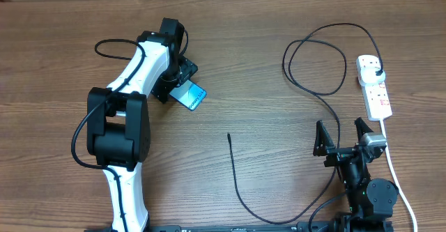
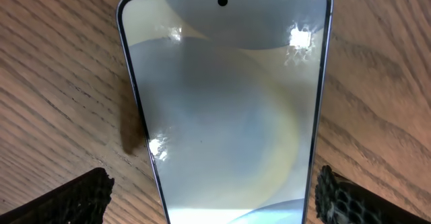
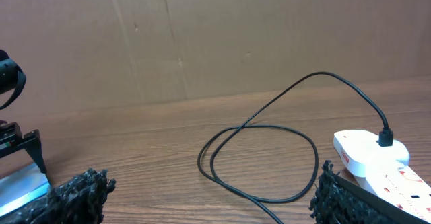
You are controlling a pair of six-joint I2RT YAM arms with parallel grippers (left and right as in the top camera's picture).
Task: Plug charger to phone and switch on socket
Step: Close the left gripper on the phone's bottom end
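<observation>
Left wrist view: phone [image 2: 222, 103] lies centred within the wide-open left tool [image 2: 214, 198].

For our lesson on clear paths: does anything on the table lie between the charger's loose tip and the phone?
Nothing visible does. Only bare table lies between the charger tip and the phone. The left gripper hangs over the phone, jaws open either side of it.

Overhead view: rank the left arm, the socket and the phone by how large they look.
1. left arm
2. socket
3. phone, though the arm hides part of it, so its place against the socket is unsure.
</observation>
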